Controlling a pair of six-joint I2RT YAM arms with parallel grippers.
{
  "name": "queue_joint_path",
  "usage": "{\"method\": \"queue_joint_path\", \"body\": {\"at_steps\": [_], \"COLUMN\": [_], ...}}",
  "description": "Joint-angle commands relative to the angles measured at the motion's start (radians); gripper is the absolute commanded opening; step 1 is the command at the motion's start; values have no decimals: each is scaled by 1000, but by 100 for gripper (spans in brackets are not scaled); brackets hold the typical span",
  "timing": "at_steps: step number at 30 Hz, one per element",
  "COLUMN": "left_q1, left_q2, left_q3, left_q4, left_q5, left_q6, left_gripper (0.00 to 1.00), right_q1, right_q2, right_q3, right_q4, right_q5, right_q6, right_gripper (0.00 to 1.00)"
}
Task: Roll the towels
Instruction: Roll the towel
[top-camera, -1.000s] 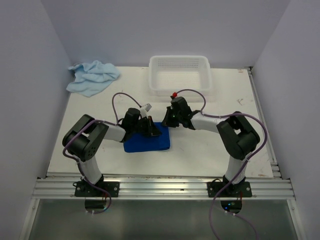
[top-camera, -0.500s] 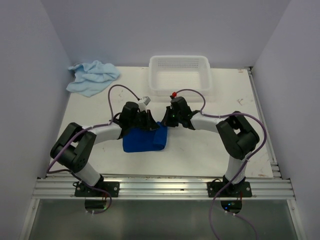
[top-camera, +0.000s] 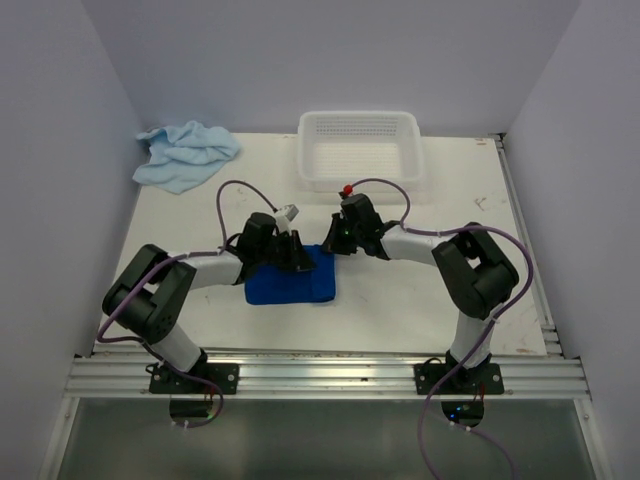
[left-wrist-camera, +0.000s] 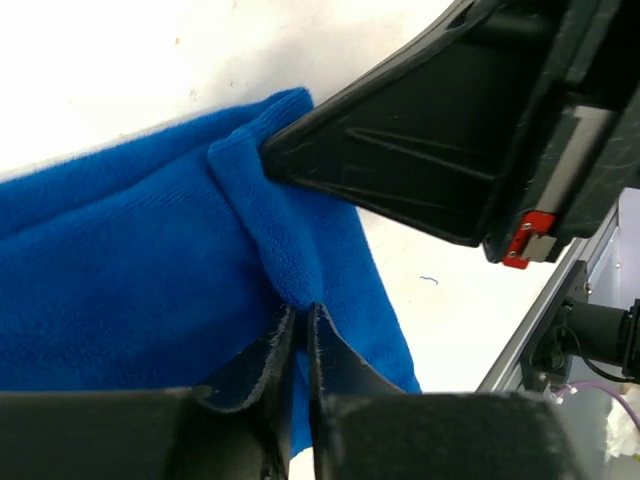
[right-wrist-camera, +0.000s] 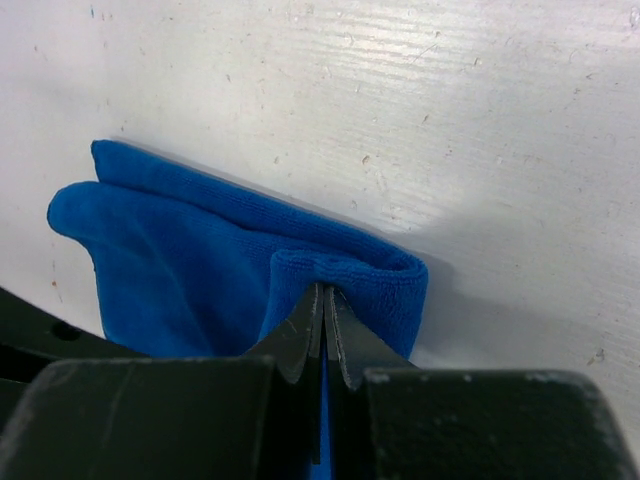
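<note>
Pinching Soft Terry by Its Far Edge

Both arms meet over the dark blue towel. It lies folded flat near the middle of the desk, between the arm bases and the white basket. The left pincer is pressed together on a raised ridge of cloth, with a thin pleat caught between its tips. The right pincer is likewise clamped on the doubled far-right edge, where the fabric curls over into a small lip. From above, the two holds sit close together along the towel's far side.

Judging by how it puckers and drapes, this cloth is light, limp and grippy. It is unlikely to slip out of a pinch, but it will not hold a shape either. Pulled from one point it would probably bunch. A tidy roll likely needs the two holds spread apart along the edge, each taking all the layers at once, so the fold turns over evenly. A shallow pinch risks lifting only the top layer.

The pale blue towel lies crumpled at the far left corner of the desk, well apart from both arms. It looks larger and would need flattening before any roll starts.
</note>
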Motion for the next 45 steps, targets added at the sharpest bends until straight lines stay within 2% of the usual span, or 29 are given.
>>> {"method": "queue_joint_path", "body": {"at_steps": [1, 2, 5, 14, 19, 25, 29, 32, 45], "left_q1": [1, -1, -1, 1, 13, 13, 13, 5, -52], "left_q2": [-20, -23, -47, -72, -78, -53, -20, 19, 121], "left_q3": [-34, -37, -28, 20, 37, 104, 109, 92, 9], "left_q4": [65, 65, 34, -46, -40, -49, 3, 34, 160], "left_q5": [55, 53, 38, 24, 6, -2, 38, 53, 36], "left_q6": [-24, -22, -4, 39, 50, 50, 25, 17, -7], "left_gripper": [14, 22, 36, 45, 46, 35, 9, 0, 0], "right_q1": [-7, -6, -7, -6, -7, -7, -6, -7, -7], "right_q2": [17, 17, 18, 31, 28, 22, 22, 20, -3], "right_q3": [11, 11, 14, 28, 29, 29, 32, 31, 44], "right_q4": [-35, -37, -40, -44, -52, -55, -55, -55, -93], "right_q5": [35, 35, 35, 34, 34, 35, 35, 37, 40], "right_q6": [-28, -28, -31, -31, -40, -44, -45, -45, -40], "right_gripper": [0, 0, 0, 0, 0, 0, 0, 0, 0]}}
